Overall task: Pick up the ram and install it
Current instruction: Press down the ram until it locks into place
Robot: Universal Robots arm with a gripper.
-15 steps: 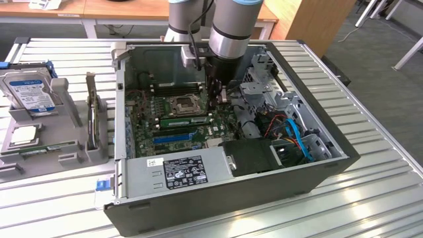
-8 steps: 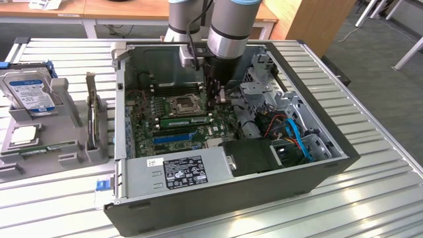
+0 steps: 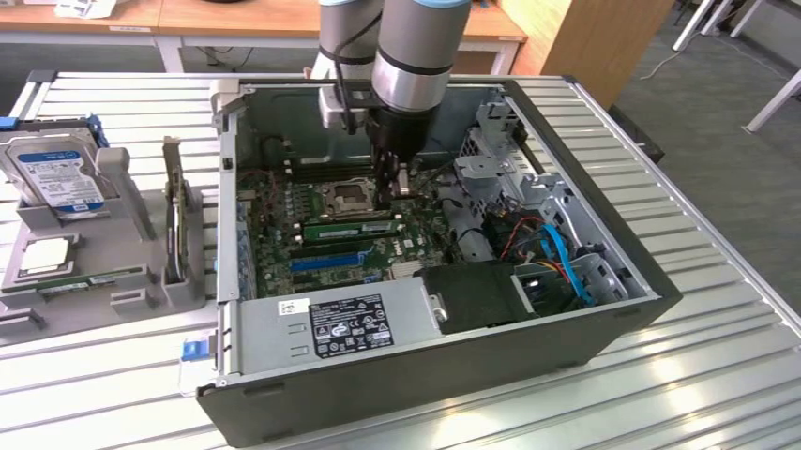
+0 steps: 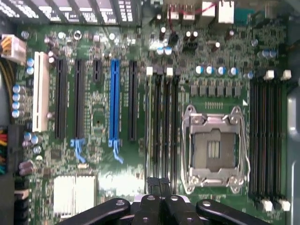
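Arm reached down into open computer case (image 3: 375, 375); gripper (image 3: 398, 185) shut beside CPU socket (image 3: 347, 197). Ram (image 3: 352, 230) lay seated on motherboard (image 3: 281, 239). Hard drive (image 3: 56, 173) stood outside case.

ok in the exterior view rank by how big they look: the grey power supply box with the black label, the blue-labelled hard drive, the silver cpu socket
1. Grey power supply box with the black label, though it sits nearest the camera.
2. Blue-labelled hard drive.
3. Silver CPU socket, clearly smallest.

Grey cylindrical arm (image 3: 407, 47), black band, black end effector (image 4: 159, 185), round screws
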